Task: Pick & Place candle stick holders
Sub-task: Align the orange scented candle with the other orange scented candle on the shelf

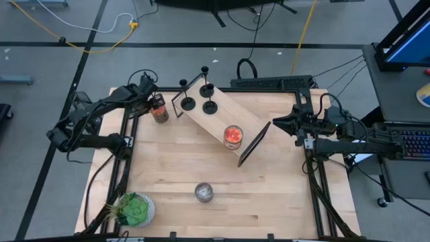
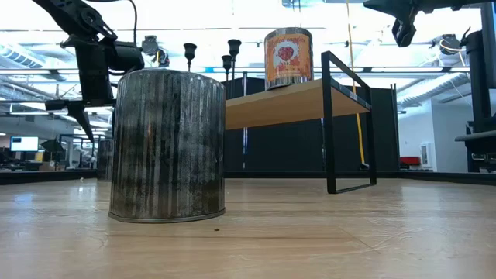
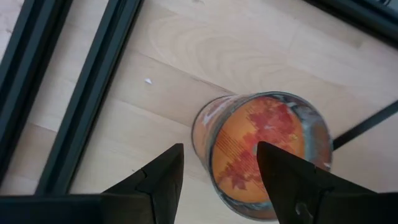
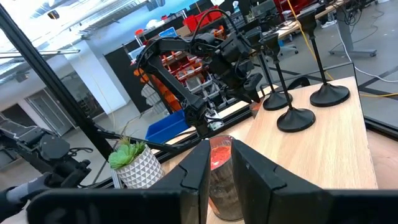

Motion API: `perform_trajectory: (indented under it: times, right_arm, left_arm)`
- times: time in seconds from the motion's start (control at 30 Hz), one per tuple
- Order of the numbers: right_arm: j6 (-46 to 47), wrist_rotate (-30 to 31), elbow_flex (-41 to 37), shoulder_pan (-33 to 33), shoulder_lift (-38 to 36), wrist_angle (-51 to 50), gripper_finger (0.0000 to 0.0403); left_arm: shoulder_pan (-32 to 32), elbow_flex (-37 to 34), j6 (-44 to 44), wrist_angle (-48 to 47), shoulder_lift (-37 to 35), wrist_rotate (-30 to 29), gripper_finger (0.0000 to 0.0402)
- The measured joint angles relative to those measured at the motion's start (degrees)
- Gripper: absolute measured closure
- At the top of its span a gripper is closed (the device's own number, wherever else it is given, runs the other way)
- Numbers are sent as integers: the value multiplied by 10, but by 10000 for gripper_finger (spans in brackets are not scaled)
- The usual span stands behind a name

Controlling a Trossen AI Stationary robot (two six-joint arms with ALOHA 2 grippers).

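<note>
Three black candle stick holders (image 1: 187,103) (image 1: 207,89) (image 1: 210,107) stand on their round bases at the far left end of a slanted wooden shelf (image 1: 218,121). They also show in the right wrist view (image 4: 296,119). My left gripper (image 1: 152,101) is open above an orange-red glass jar (image 3: 261,149) that stands on the table left of the shelf. One finger stands over the middle of the jar's top, the other just beside the jar, without visibly touching it. My right gripper (image 1: 277,125) hangs in the air right of the shelf, shut to a narrow gap and empty (image 4: 221,152).
A second orange-red jar (image 1: 233,136) stands on the shelf's near right end. A silver jar (image 1: 204,193) stands at the table's near middle, and a potted plant (image 1: 134,210) at the near left corner. The shelf's black leg frame (image 1: 254,144) stands near my right gripper.
</note>
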Motion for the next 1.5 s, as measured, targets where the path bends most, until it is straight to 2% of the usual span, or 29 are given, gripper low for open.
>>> perform_trajectory:
  times: [0.6,0.7,0.97,1.13,1.5]
  right_arm:
    - [0,0,1,0,0,0,344]
    - [0,0,1,0,0,0,344]
    - [0,0,1,0,0,0,344]
    - [0,0,1,0,0,0,344]
    - [0,0,1,0,0,0,344]
  left_arm:
    - [11,3,35,7,79,-2,195]
    - [11,3,35,7,79,-5,218]
    - [11,2,49,4,80,-16,334]
    - [11,1,59,5,81,-25,389]
    - [10,0,104,0,79,-22,397]
